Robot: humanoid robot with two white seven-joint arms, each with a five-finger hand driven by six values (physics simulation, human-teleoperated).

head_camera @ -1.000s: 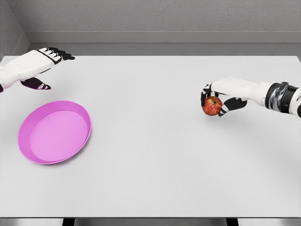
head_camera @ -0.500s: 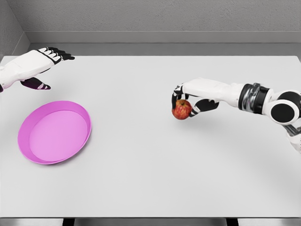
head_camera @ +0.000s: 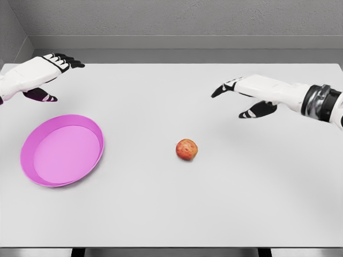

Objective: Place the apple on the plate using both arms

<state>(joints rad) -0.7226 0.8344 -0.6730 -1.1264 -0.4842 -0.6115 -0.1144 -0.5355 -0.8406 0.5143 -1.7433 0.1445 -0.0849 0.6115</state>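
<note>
Bright, even, diffuse light fills the scene with no glare. The table [head_camera: 214, 203] shows only faint, soft shadows, one just beside the apple [head_camera: 186, 149] and one under the right hand [head_camera: 244, 96]. The rendering is sharp throughout, without blur or edge distortion.

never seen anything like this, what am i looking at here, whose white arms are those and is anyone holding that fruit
This is a simulator's render, seen from a camera on a humanoid robot's head, looking down at a white table. The two white arms are the robot's own. Its left hand comes in at the upper left with fingers spread, behind a pink plate. Its right hand comes in from the right, also open. Nothing is held: the apple lies alone on the table near the middle, apart from both hands and to the right of the plate. The job is to get the apple onto the plate, which is not yet done.
</note>
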